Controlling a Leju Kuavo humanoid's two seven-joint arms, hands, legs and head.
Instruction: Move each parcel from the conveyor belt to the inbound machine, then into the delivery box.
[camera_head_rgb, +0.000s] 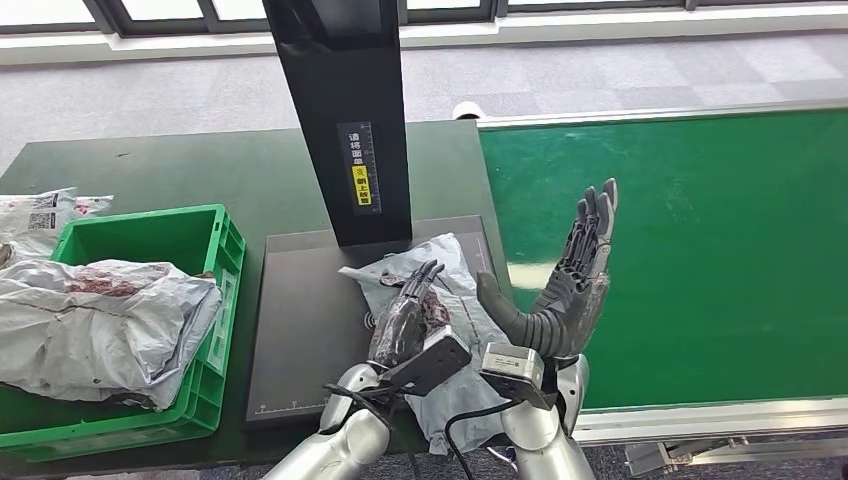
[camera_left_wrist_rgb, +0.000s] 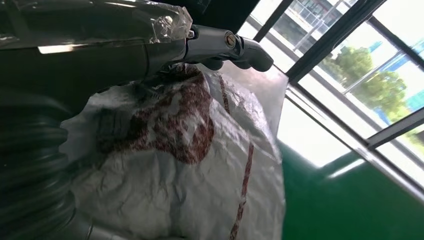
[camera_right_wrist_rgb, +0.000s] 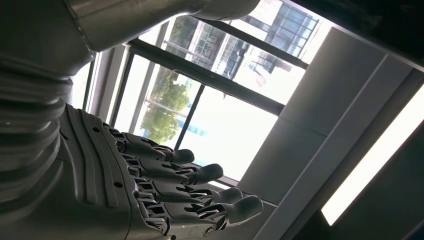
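A crumpled grey parcel (camera_head_rgb: 455, 300) with dark red print lies on the black plate of the inbound machine (camera_head_rgb: 300, 330), its near end hanging over the table's front edge. My left hand (camera_head_rgb: 405, 315) holds it from above, fingers laid along its top. The left wrist view shows the parcel (camera_left_wrist_rgb: 185, 175) bulging against the palm under a finger (camera_left_wrist_rgb: 225, 45). My right hand (camera_head_rgb: 570, 285) is raised beside the parcel over the near edge of the green conveyor belt (camera_head_rgb: 700, 250), fingers straight and apart, holding nothing. The right wrist view shows those fingers (camera_right_wrist_rgb: 200, 192) against windows.
A green delivery box (camera_head_rgb: 215, 245) stands left of the plate with another grey parcel (camera_head_rgb: 100, 325) in it. More bags (camera_head_rgb: 45, 215) lie behind the box. The machine's black post (camera_head_rgb: 345, 110) rises behind the plate. The dark green table (camera_head_rgb: 200, 170) extends behind the box.
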